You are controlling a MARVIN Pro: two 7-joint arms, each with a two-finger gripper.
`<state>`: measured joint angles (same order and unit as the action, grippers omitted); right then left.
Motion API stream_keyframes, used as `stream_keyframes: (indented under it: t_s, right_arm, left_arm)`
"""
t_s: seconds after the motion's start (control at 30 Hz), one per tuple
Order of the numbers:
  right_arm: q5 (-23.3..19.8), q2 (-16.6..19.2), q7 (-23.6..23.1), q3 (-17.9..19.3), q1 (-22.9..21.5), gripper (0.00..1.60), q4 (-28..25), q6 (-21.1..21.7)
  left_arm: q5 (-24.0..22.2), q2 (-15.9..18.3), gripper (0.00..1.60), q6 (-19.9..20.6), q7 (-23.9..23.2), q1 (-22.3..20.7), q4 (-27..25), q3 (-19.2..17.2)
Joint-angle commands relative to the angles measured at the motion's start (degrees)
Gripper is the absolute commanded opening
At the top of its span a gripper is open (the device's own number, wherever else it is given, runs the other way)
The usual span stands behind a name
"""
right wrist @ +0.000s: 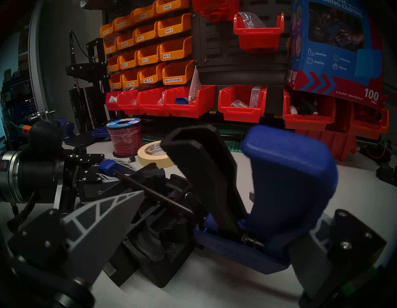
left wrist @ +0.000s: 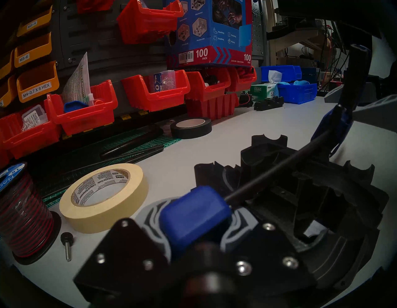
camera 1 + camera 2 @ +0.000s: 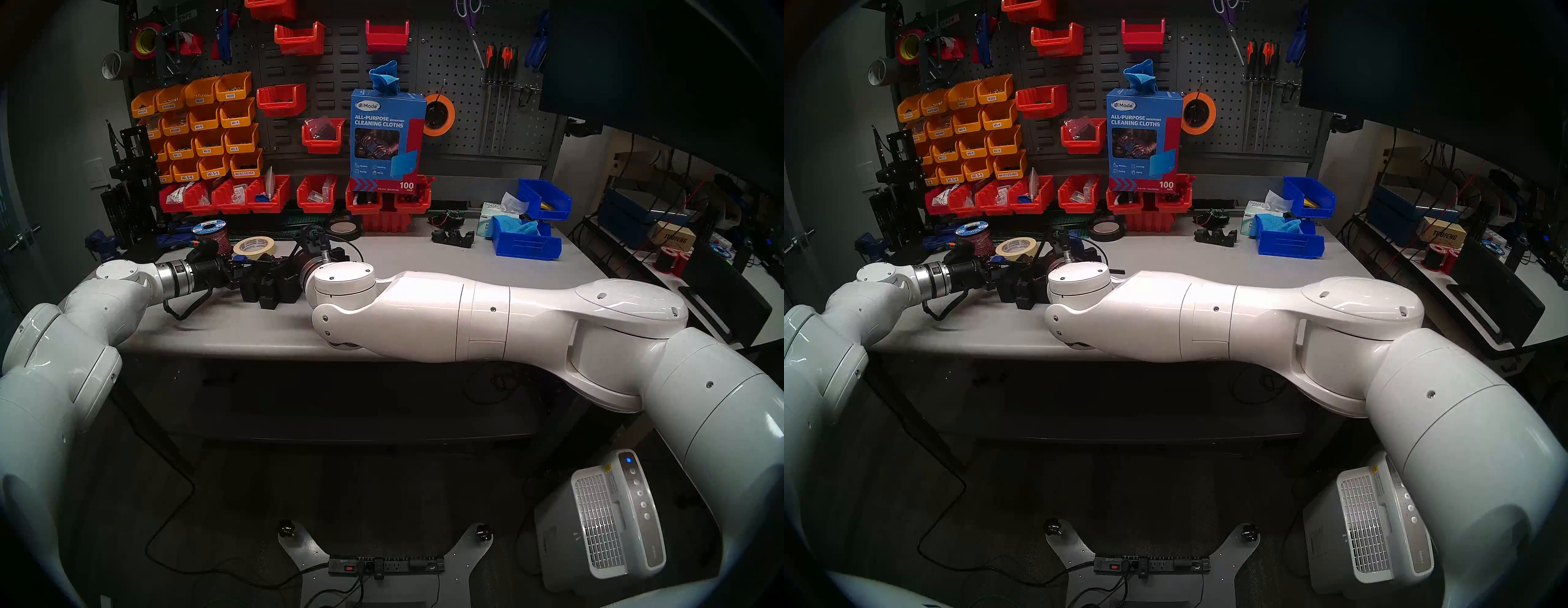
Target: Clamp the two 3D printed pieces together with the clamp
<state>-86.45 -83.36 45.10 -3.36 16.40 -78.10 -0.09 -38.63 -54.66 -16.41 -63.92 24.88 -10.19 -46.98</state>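
Observation:
The two black 3D printed pieces [image 3: 271,291] [image 2: 300,189] [image 1: 154,236] sit side by side on the grey table [image 3: 424,263], left of centre. The clamp lies across them: its thin black bar [image 2: 268,170] runs from a blue end block [image 2: 193,213] to the blue handle [image 1: 287,182] and black trigger [image 1: 206,172]. My left gripper [image 2: 193,217] [image 1: 96,172] is shut on the blue end block. My right gripper [image 1: 227,210] stands open, straddling the handle and trigger, with a wide gap beside its left finger [image 1: 103,225]. The head views hide it behind the wrist.
A masking tape roll [image 2: 103,197], a red wire spool [image 2: 23,210] and a small knob screw [image 2: 67,243] lie just behind the left gripper. Farther back are a black tape roll [image 2: 191,128], red bins [image 3: 271,195], blue bins [image 3: 526,242] and a low black cradle part [image 3: 452,237].

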Motion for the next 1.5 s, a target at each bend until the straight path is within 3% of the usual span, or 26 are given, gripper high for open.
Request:
stream_keyframes:
  t_s: [0.0,0.23,0.47,0.5,0.77,0.83,0.87,0.9,1.0,1.03,1.47]
  right_arm:
    - [0.9,-3.6,-1.8,0.3,-1.3,1.6,-6.0,-0.1]
    - [1.1,-3.7,-0.1,-0.3,-1.5,1.6,-9.0,0.0]
    - [1.0,-3.1,1.2,-0.7,-1.4,1.6,-10.6,0.1]
    - [1.1,-2.2,1.7,-0.8,-1.4,1.6,-10.2,0.1]
    - [1.1,-2.3,2.6,-1.1,-1.7,1.6,-13.2,0.1]
    - [1.1,-2.0,3.0,-1.3,-1.8,1.6,-13.7,0.1]
    - [1.1,-2.0,3.1,-1.3,-1.9,1.6,-13.6,0.1]
    - [1.1,-1.9,3.3,-1.4,-1.9,1.6,-14.1,0.1]
    - [1.2,-1.6,3.8,-1.5,-2.0,1.6,-14.7,0.1]
    - [1.2,0.2,4.2,-1.7,-2.2,1.6,-14.6,0.2]
    - [1.1,0.8,5.4,-2.3,-2.7,1.6,-17.3,0.2]
  left_arm:
    - [-1.2,-5.7,0.0,-0.7,-2.8,-3.7,-4.7,-0.9]
    - [-1.2,-7.5,0.0,-0.7,-3.6,-3.6,-5.7,-1.4]
    - [-1.1,-7.4,0.0,-0.6,-3.9,-3.5,-6.2,-1.5]
    - [-0.8,-6.0,0.0,-0.6,-3.4,-3.6,-5.8,-1.4]
    - [-1.1,-7.8,0.0,-0.6,-4.6,-3.3,-6.9,-2.1]
    - [-1.1,-7.8,0.0,-0.5,-4.7,-3.3,-6.9,-2.2]
    - [-1.0,-6.2,0.0,-0.7,-5.4,-3.6,-6.3,-1.6]
    - [-1.0,-7.8,0.0,-0.5,-4.9,-3.3,-6.9,-2.3]
    - [-1.0,-7.8,0.0,-0.5,-5.2,-3.3,-7.0,-2.4]
    - [-0.9,-6.6,0.0,-0.5,-5.7,-3.1,-7.5,-2.4]
    - [-0.6,-6.9,0.0,-0.3,-6.7,-2.7,-8.2,-3.3]
